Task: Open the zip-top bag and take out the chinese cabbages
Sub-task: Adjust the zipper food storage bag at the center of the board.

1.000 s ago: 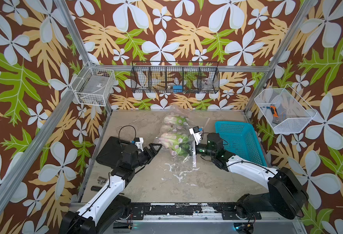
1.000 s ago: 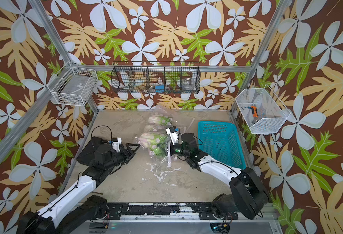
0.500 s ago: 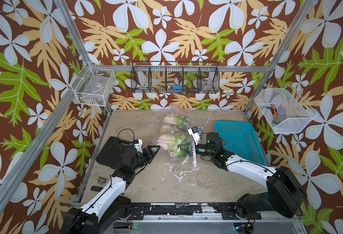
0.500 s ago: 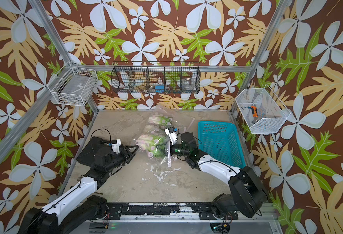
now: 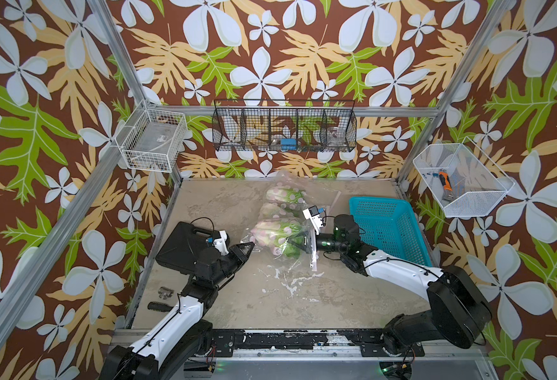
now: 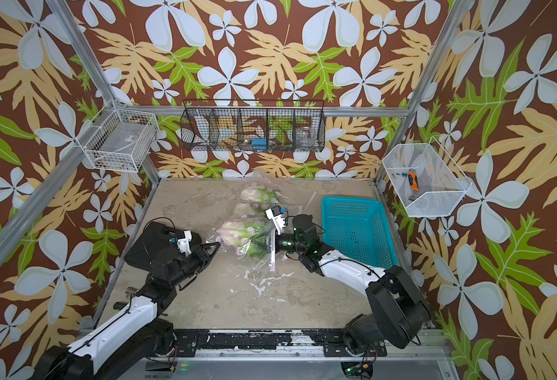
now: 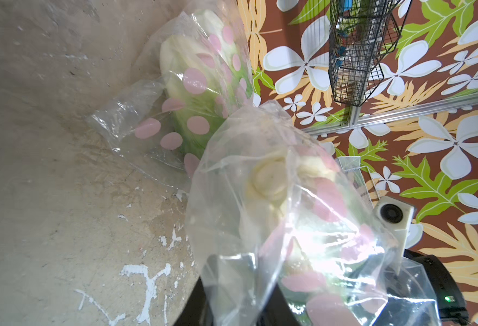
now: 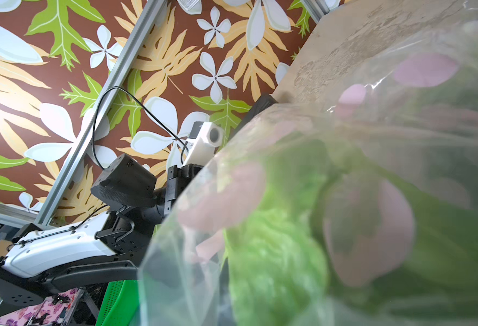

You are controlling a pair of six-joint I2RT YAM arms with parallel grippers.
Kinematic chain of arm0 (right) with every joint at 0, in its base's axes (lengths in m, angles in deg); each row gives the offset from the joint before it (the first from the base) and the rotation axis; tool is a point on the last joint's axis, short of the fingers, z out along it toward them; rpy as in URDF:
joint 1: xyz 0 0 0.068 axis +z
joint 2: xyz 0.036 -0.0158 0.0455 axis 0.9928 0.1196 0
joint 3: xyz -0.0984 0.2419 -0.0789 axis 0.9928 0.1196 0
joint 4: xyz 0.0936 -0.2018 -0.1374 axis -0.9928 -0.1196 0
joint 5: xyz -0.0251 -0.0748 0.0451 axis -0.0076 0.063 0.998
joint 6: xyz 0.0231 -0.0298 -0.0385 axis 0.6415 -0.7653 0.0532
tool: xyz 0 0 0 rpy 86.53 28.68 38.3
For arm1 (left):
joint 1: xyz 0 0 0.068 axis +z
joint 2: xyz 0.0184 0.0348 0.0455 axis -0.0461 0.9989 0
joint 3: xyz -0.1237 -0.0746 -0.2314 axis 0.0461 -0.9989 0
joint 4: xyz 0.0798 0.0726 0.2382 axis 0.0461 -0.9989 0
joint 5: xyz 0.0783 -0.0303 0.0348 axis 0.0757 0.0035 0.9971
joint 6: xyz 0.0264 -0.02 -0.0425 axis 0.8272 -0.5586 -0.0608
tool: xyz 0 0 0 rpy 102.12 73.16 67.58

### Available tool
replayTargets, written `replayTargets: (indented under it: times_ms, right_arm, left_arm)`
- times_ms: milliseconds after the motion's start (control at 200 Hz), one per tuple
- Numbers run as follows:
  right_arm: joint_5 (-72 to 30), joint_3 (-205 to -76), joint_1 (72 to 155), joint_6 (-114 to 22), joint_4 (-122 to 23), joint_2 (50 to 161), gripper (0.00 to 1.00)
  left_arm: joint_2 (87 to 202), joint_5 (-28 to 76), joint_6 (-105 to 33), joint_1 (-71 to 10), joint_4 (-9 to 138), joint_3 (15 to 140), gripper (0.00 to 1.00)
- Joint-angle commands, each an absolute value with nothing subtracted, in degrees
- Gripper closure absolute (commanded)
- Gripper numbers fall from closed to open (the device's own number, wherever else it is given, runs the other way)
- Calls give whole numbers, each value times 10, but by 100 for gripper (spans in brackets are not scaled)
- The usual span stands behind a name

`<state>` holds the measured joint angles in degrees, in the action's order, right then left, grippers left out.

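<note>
Centre frame: R gripper (image 5: pixel 303 245), shut, pinches zip-top bag (image 5: pixel 291 260) mouth; L gripper (image 5: pixel 250 246), closure unclear, meets its far corner, prob. to tip chinese cabbages (image 5: pixel 270 232) out.

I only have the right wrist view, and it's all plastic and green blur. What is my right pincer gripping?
Observer: The right pincer is shut on the zip-top bag beside its zip strip, at the leafy end of a chinese cabbage.
Operator: And the left pincer?
Observer: The left pincer is closing on the bag's opposite corner, near the white base.
Operator: Other cabbages?
Observer: Two other cabbages lie farther back on the table, in dotted plastic.
</note>
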<state>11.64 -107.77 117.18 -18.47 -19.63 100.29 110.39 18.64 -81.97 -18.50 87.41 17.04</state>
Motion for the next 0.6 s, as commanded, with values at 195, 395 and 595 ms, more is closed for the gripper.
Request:
replayTargets:
  times_ms: [195,395,595]
  right_arm:
    - [164,-1068,1172,-158,-173,996,100]
    - [190,-1051,1176,-156,-178,990,100]
    - [243,-1021,1185,-96,-88,999,100]
  left_arm:
    - [966,344,-816,-184,809,113,100]
    - [891,405,-757,-184,722,124,100]
    - [893,405,-706,-185,721,123,100]
